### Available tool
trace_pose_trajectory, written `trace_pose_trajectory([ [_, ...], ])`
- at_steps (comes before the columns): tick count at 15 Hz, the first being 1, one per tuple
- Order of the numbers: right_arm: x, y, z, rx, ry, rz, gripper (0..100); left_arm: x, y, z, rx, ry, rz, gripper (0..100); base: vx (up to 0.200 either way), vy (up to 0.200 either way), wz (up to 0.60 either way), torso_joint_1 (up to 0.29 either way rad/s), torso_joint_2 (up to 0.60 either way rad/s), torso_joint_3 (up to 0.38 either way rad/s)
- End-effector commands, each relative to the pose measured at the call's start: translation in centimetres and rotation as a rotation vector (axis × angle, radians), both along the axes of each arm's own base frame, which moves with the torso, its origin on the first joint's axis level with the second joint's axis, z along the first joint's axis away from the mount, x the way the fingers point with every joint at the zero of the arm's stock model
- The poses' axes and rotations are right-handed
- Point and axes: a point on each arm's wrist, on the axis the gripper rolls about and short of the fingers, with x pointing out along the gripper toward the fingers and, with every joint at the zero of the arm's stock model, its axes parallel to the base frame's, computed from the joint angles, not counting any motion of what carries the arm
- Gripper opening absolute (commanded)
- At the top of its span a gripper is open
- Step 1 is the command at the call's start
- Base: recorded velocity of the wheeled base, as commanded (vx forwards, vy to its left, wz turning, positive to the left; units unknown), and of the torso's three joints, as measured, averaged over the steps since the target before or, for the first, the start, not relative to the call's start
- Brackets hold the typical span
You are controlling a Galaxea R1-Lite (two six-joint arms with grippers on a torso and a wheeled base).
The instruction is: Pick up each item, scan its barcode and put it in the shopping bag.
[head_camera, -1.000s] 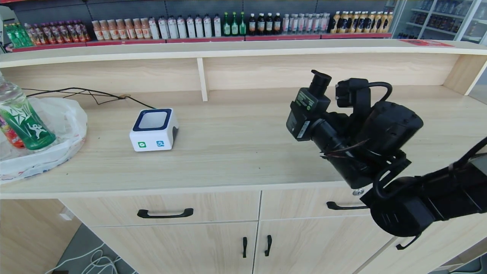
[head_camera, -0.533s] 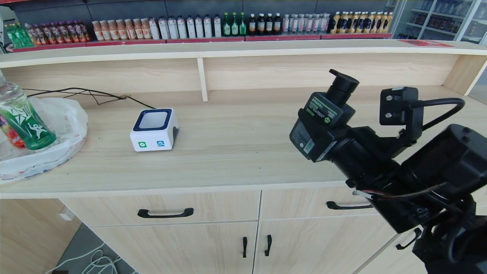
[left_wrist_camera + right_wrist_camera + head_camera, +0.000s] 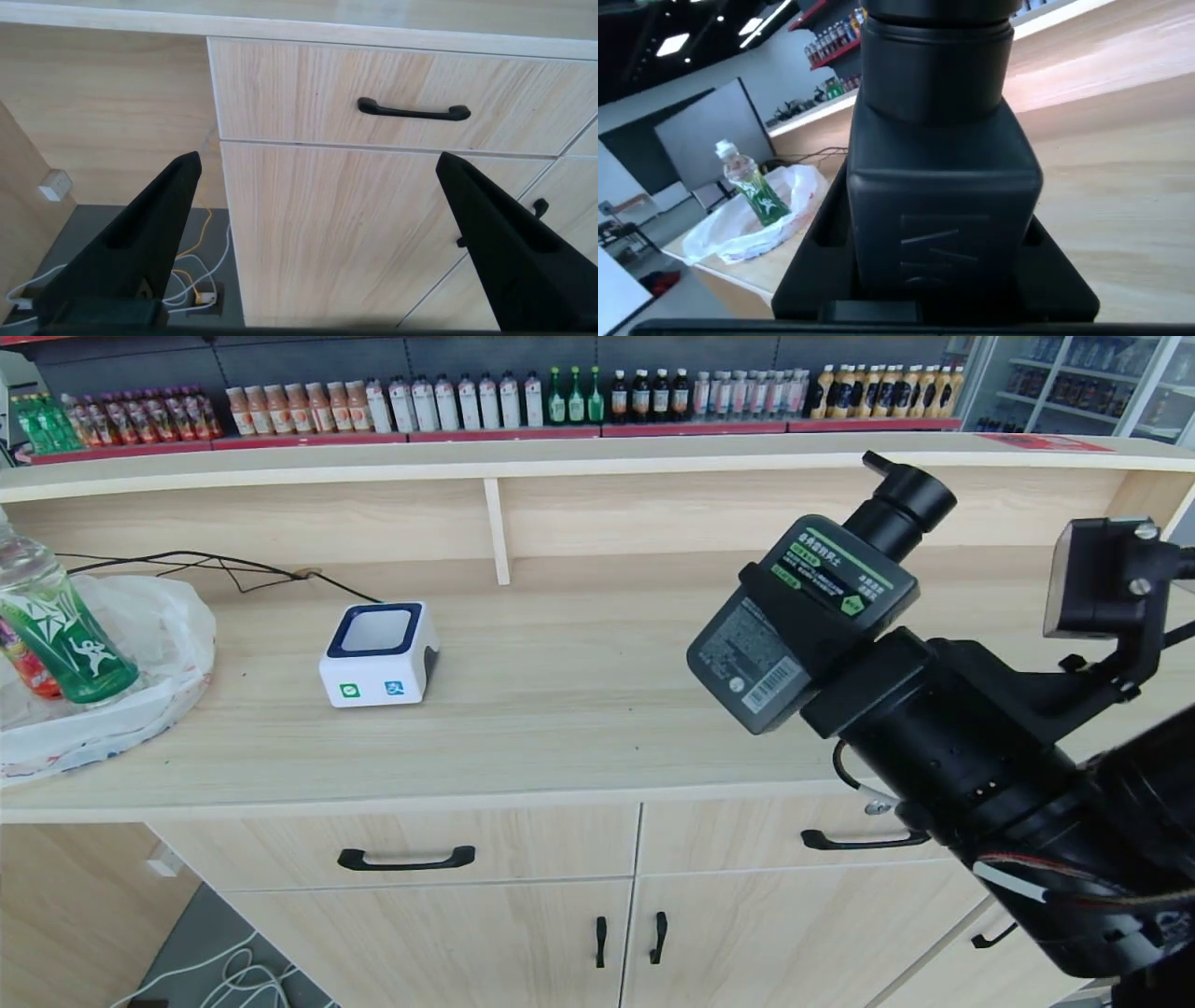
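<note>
While right hand (image 3: 929, 247) grips black bottle (image 3: 826, 574), barcode (image 3: 771, 685) facing head view, left hand (image 3: 316, 173) splayed wide

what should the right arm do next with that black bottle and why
Probably carry the black bottle left over the scanner and tip its barcode down toward it: the right gripper holds it raised, well to the scanner's right.

We use the scanner (image 3: 378, 653) on the table (image 3: 579, 728) as reference. Shopping bag (image 3: 149, 695) lies on the table well left of it, with a drink bottle (image 3: 58, 630) standing inside. Cable (image 3: 215, 563) runs behind the scanner. Pump bottle (image 3: 803, 616) is well right of the scanner, held tilted off the table in our right tool (image 3: 864, 686).
</note>
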Motion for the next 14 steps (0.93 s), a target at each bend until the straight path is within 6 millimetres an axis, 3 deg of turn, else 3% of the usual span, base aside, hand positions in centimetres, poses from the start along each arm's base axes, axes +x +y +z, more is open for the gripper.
trace_pose_trajectory([
  [1,-1.2,-0.9,0.9,0.03,-0.029,0.067,0,0.0,0.0,0.0,0.0,0.0,0.001,100,0.0,0.0,0.0,0.0,0.0,0.0],
  [5,-2.6,-1.6,0.9,0.064,-0.052,0.206,0,0.0,0.0,0.0,0.0,0.0,0.001,100,0.0,0.0,0.0,0.0,0.0,0.0],
  [14,-3.8,-1.3,1.5,0.065,-0.084,0.432,0,0.0,0.0,0.0,0.0,0.0,0.001,100,0.0,0.0,0.0,0.0,0.0,0.0],
])
